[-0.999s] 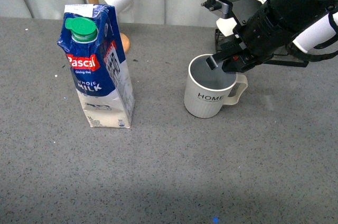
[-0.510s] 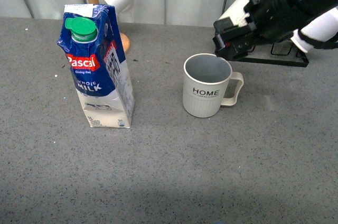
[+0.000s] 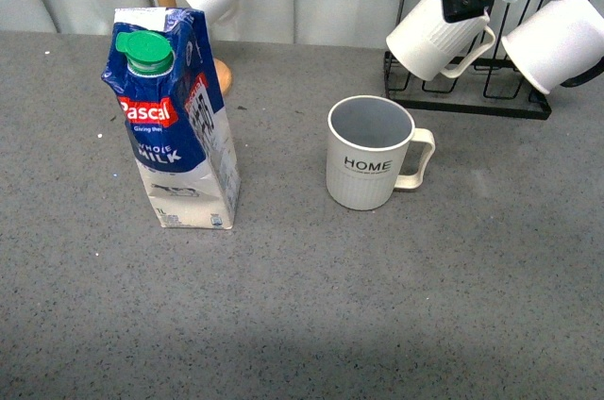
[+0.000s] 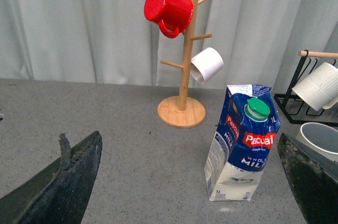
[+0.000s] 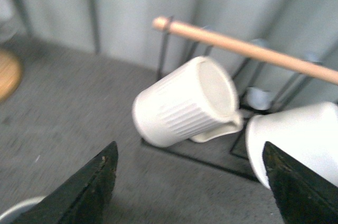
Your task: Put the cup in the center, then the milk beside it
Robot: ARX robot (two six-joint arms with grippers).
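Right wrist view shows my right hand (image 5: 190, 151) spread wide and empty, up behind the cup (image 3: 368, 166) at the black wire rack (image 3: 472, 103). My left hand (image 4: 190, 145) is just as wide and holds nothing; from its camera the milk (image 3: 179, 126) stands between it and the cup.

The cup sits upright on the desk (image 3: 377, 306), free of both hands, lettering toward me. That spot reads to me as roughly the middle, so I judge the first step done. The milk stands upright on the side of the cup away from its handle, with a clear strip of bare desk between them. To my eye that is not yet beside, so bringing the carton in is what remains, probably work for the left hand.

Count:
- one lettered cup
- one carton
- two mugs on the rack behind the cup, a plain ribbed mug (image 3: 434, 37) and a smooth mug (image 3: 557, 41)
- two on the wooden tree (image 4: 185, 76) behind the milk, a red mug (image 4: 168, 8) and a white mug (image 4: 207, 64)
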